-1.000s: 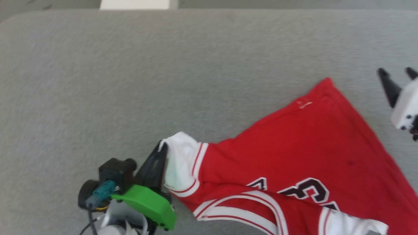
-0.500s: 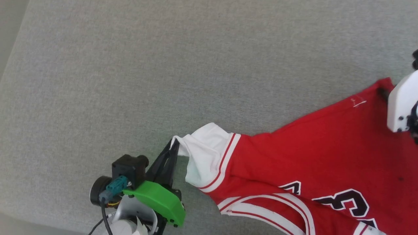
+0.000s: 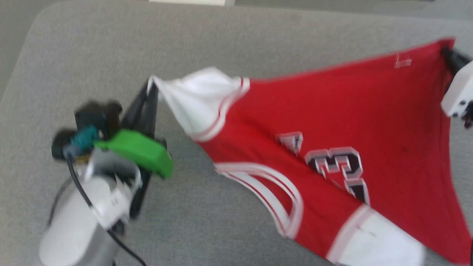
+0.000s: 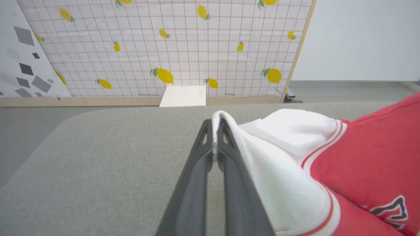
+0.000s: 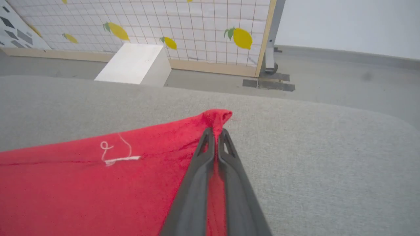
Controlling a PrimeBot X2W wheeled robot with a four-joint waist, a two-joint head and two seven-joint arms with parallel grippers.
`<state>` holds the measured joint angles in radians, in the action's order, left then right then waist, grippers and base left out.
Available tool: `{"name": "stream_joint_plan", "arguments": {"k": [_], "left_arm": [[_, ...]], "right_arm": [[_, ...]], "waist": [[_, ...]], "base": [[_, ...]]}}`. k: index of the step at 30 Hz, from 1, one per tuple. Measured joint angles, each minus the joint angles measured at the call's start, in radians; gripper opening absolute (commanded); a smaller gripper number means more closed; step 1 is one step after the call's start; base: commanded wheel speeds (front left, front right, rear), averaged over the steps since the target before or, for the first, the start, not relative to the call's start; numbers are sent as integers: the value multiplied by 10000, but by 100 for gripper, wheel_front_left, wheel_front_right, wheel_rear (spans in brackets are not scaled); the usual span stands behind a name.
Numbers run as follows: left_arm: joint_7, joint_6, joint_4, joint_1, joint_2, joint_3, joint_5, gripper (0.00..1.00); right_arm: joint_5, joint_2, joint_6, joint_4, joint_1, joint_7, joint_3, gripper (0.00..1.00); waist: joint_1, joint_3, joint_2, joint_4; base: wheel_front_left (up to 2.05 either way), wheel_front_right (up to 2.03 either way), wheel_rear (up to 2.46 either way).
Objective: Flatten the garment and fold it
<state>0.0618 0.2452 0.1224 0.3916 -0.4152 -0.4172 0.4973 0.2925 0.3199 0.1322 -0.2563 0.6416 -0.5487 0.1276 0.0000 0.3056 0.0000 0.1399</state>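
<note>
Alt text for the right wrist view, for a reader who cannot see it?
The right gripper is shut on a red corner of the garment, which spreads left over a grey fabric surface. Behind stand a white block and a lemon-print screen.

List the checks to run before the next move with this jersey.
1. left claw shut on the white sleeve: ok.
2. right claw shut on a red corner of the garment: ok.
3. Far edge stretched between both claws: ok.
4. number print facing up: ok.
5. Lying flat on the grey surface: no, both claws hold it up.
</note>
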Motion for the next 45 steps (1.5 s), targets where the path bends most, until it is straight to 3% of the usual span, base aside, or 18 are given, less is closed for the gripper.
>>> {"name": "stream_joint_plan", "arguments": {"k": [6, 12, 18, 28, 34, 45], "left_arm": [[533, -569, -792, 2374, -196, 293, 65, 0], [1346, -1020, -1398, 4522, -600, 291, -203, 0], [2602, -1358, -1670, 6683, -813, 272, -234, 0], [4266, -1444, -1871, 8304, -961, 211, -153, 0], [4222, -1490, -2554, 9659, -1099, -38, -846, 0], [2272, -1607, -4706, 13109, -437, -286, -2065, 0]], "right_arm": [[-213, -205, 0, 150, 1136, 1162, -4, 0], [-382, -412, 0, 77, 2241, 1398, -397, 0], [-372, -541, 0, 238, 3326, 1024, -955, 0], [-111, -520, 0, 272, 4415, -8, -1638, 0], [-272, -529, 0, -245, 5367, -17, -1783, 0], [-1434, -777, 0, -1835, 8229, 1628, -1657, 0]], "waist": [[0, -993, 0, -427], [0, -1766, 0, -910], [0, -2218, 0, -1638], [0, -1694, 0, -2128], [0, -863, 0, -2360], [0, 1206, 0, -2652]], "base": [[0, 0, 0], [0, 0, 0], [0, 0, 0], [0, 0, 0], [0, 0, 0], [0, 0, 0]]}}
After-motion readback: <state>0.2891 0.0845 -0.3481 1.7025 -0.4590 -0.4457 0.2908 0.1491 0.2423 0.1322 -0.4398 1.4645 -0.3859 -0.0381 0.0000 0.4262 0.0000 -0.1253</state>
